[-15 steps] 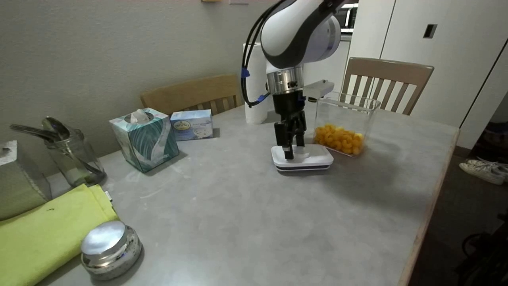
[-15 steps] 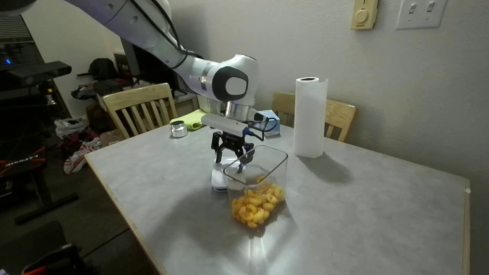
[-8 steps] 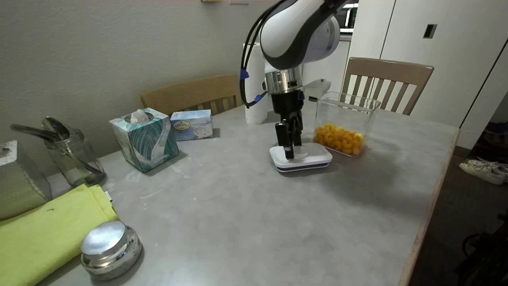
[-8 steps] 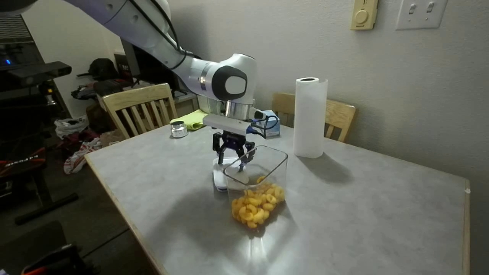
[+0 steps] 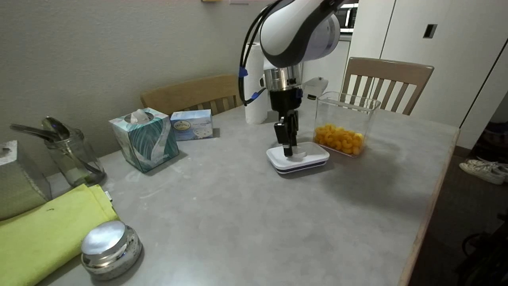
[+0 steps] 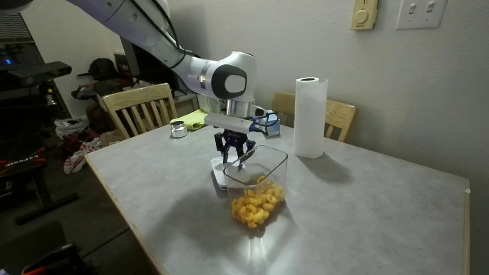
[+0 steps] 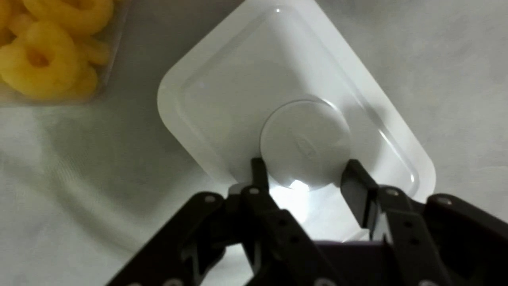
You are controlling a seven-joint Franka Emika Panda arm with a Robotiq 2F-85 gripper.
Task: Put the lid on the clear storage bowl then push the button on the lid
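The white lid (image 5: 278,157) lies at mid table beside the bowl and also shows in an exterior view (image 6: 219,168) and the wrist view (image 7: 222,95). Its round greyish button (image 7: 305,139) stands at its centre. My gripper (image 7: 306,161) points down with one finger on each side of the button, apparently touching it. The fingers show in both exterior views, over the lid (image 5: 291,151) and partly behind the bowl (image 6: 232,165). The clear storage bowl (image 6: 263,164) stands upright and uncovered, with yellow-orange pieces inside (image 5: 339,139). I cannot tell whether the lid is raised.
A paper towel roll (image 6: 311,118) stands behind the bowl. Along the wall side are a tea box (image 5: 193,125), a teal tissue box (image 5: 145,139) and a glass jar with cutlery (image 5: 77,159). A yellow cloth (image 5: 55,230) and a shiny metal jar (image 5: 111,250) lie farther off.
The fingers have closed in around the button. The lid has turned and shifted slightly with the gripper, and the wrist has moved sideways a little. The bowl has not moved.
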